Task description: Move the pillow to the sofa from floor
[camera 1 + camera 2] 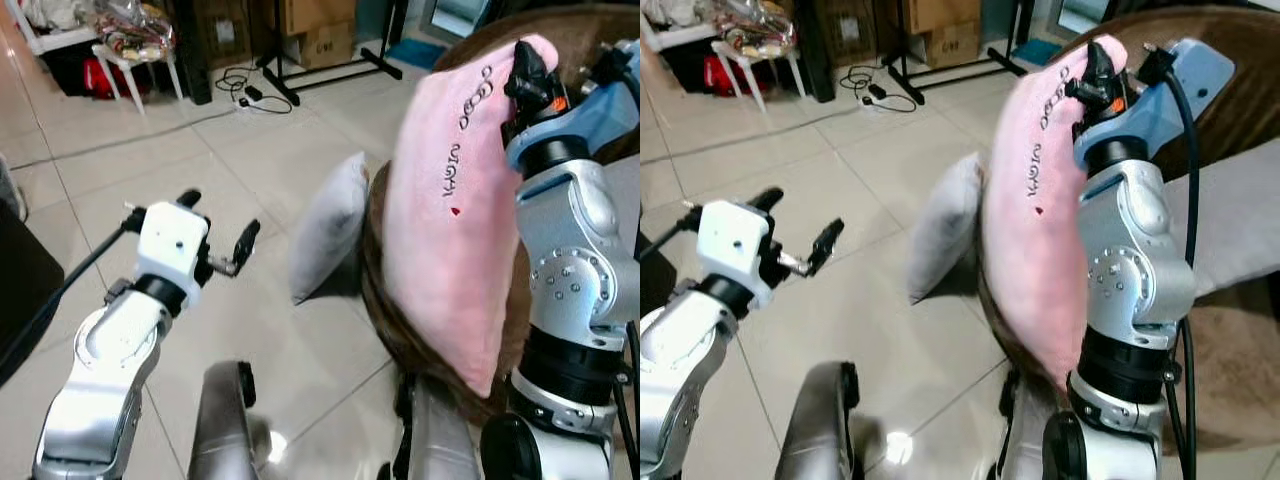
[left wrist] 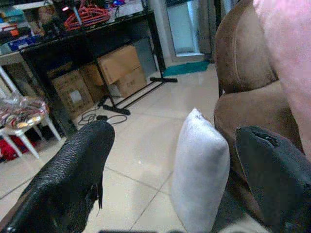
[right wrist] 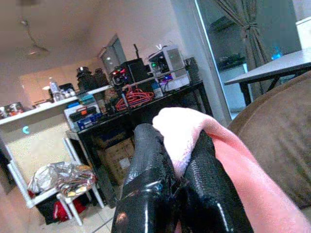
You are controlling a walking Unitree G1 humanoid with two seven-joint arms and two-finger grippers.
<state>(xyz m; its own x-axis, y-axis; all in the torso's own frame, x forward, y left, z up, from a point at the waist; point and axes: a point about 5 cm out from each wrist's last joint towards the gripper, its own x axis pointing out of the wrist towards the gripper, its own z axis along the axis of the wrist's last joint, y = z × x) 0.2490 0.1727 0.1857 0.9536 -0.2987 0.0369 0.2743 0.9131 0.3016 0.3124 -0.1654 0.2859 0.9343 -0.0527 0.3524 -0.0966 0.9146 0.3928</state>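
Against the front edge of the brown sofa [image 1: 590, 40], the pink pillow [image 1: 450, 220] hangs upright, lifted off the tiled floor [image 1: 200, 170], its dark lettering running down the face turned to the room. At its top corner the right gripper [image 3: 179, 167] pinches a fold of the pink fabric, both black fingers [image 3: 146, 160] pressed tight against it, with the blue wrist and silver arm rising beside the pillow's sofa-side edge. Down on the floor a grey pillow [image 1: 330, 225] stands on edge, leaning against the sofa's base just beside the pink one. Well apart from both, out over bare tiles, the left gripper [image 1: 215, 225] hovers with its fingers spread wide and nothing between them; its wrist view looks past the two fingertips [image 2: 73, 170] toward the grey pillow [image 2: 199, 170]. By the far wall sit cardboard boxes [image 1: 315, 30], a black stand with cables [image 1: 255, 90] trailing at its foot, and a white stool [image 1: 140, 60] holding a bundle.
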